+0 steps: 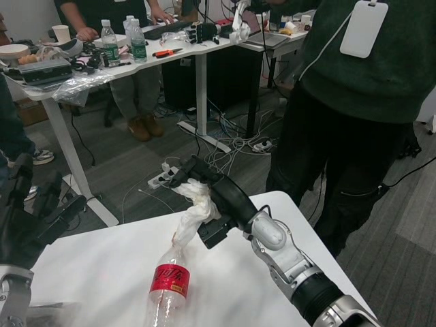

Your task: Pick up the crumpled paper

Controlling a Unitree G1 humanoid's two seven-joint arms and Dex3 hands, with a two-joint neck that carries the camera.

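Near the far edge of the white tabletop (pixel 102 262) stands a person in a dark green top (pixel 361 61), just past its far right corner. The right hand (pixel 208 194) reaches over that far edge, fingers closed around the crumpled paper (pixel 196 204), which hangs raised above the tabletop. The left hand (pixel 30 211) hovers at the left edge, fingers spread and holding nothing. A plastic bottle with a red label (pixel 169 283) lies mid-tabletop, its neck beneath the paper.

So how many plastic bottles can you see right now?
4. One clear bottle with a red label lies on the white table, just below the crumpled paper that the right hand holds. Three bottles stand on the far desk. Clutter there may hide more.
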